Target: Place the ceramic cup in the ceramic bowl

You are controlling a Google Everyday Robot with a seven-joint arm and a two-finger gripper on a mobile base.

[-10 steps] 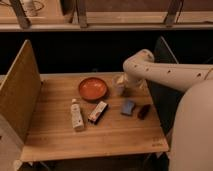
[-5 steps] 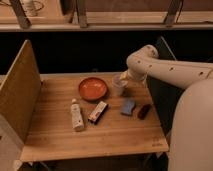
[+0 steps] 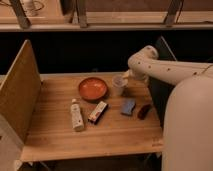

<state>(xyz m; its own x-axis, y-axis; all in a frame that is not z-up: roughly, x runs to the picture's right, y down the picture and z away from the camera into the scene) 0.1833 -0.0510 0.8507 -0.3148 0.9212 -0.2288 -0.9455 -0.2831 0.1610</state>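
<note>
The ceramic cup [image 3: 119, 84], small and pale cream-white, is upright just right of the ceramic bowl [image 3: 93, 88], a round shallow orange-red dish at the back middle of the wooden table [image 3: 55, 135]. My gripper [image 3: 125, 78] is at the cup's upper right side, at the end of the white arm [image 3: 165, 70] that reaches in from the right. The cup and bowl are apart by a small gap. The cup rests on the table.
A white tube-shaped bottle [image 3: 76, 116] lies front left of the bowl. A snack bar [image 3: 98, 111], a blue sponge [image 3: 128, 106] and a dark red object [image 3: 144, 111] lie in front. A wooden panel [image 3: 20, 90] stands along the left edge.
The arm has shifted a little at about the same height, and the gripper has closed in on the cup's top. The cup has stayed nearly in place beside the bowl.
</note>
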